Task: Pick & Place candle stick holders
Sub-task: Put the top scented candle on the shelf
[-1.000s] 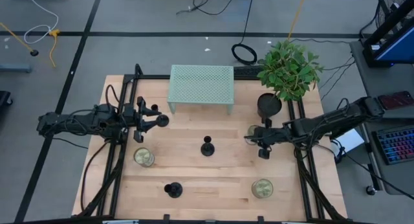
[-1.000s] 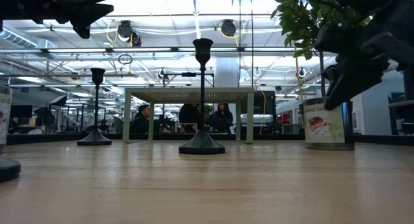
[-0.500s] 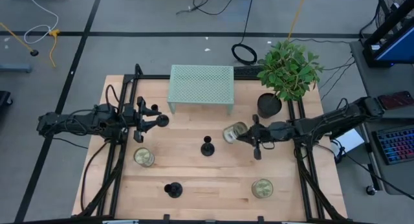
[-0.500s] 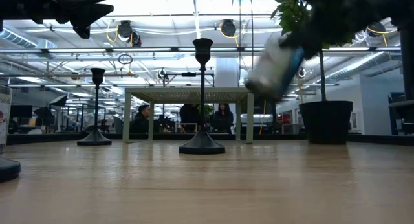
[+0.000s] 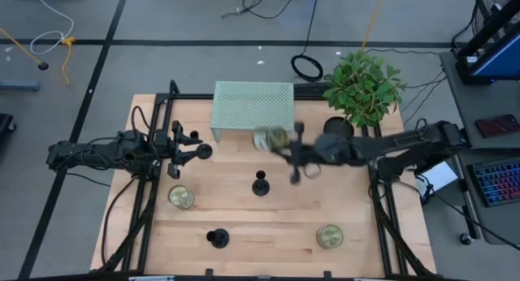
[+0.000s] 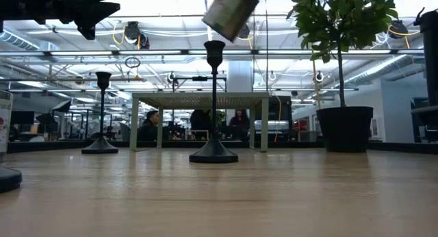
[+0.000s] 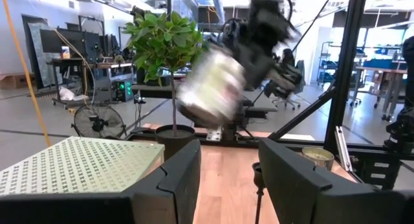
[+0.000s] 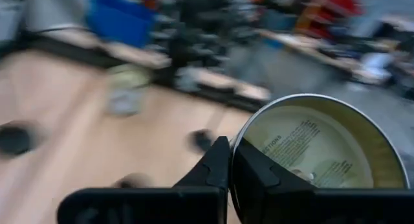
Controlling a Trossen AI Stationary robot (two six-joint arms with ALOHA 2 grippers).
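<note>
centrally, black goblet-shaped candle stick holder upright, thin stem, round base.

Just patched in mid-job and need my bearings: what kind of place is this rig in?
Likely a robotics lab or workshop: a wooden table in a black frame, loose cables on the grey floor, and workbenches under strip lights behind.

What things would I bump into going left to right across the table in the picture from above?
Left hand → can → candle holder → middle candle holder → can carried by the right hand → can → plant.
</note>
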